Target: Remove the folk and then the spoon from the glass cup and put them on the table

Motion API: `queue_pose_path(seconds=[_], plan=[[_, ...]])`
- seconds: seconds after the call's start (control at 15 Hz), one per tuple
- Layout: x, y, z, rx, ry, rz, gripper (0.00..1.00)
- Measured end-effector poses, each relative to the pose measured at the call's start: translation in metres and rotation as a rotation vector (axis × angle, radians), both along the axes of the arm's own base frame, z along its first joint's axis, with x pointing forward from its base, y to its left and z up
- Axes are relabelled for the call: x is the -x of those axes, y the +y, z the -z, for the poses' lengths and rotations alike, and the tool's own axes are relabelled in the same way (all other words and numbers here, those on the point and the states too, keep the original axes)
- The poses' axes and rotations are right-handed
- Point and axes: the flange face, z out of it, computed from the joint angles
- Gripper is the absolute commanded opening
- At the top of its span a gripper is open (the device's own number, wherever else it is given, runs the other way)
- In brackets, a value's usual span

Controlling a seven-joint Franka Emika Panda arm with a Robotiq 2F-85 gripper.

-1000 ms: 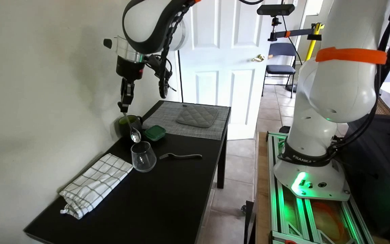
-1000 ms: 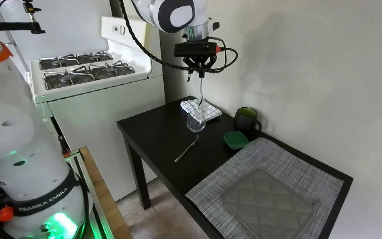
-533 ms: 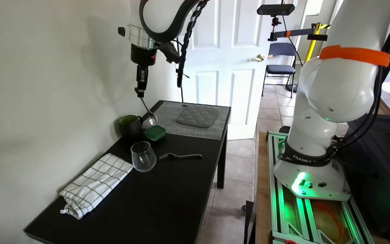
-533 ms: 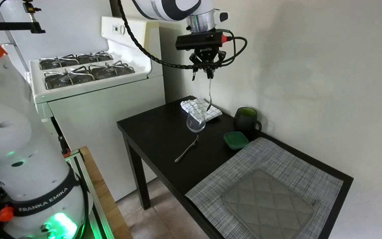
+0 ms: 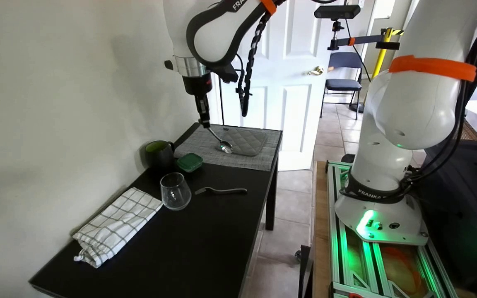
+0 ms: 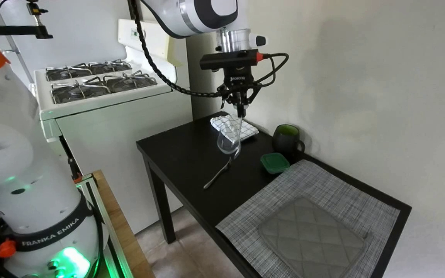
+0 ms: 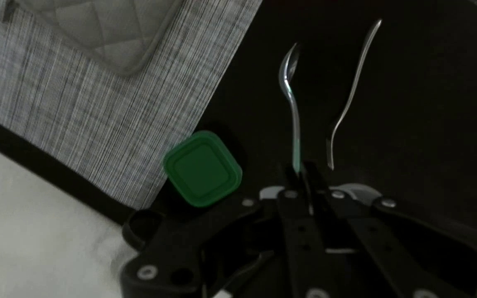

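My gripper is shut on the spoon's handle; it also shows in an exterior view and the wrist view. The silver spoon hangs tilted, bowl down, above the table; its bowl shows in an exterior view and points away from the gripper in the wrist view. The fork lies flat on the black table beside the glass cup, also in the wrist view. The clear glass cup stands upright without cutlery; it shows in an exterior view.
A green lidded box and a dark mug stand near the wall. A checked cloth lies beside the glass. A grey mat with a quilted pad covers one table end.
My gripper has carried the spoon away from above the glass cup, across toward the side with the fork and mat, and lowered it in the last half second. Fork and glass stay put.
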Motion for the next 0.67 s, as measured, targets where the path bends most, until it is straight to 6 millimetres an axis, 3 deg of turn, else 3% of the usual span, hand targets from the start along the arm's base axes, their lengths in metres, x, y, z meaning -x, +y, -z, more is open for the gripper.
queue_pose_path(seconds=[0.67], plan=[[0.027,0.000,0.103,-0.004,0.242,0.005,0.02]])
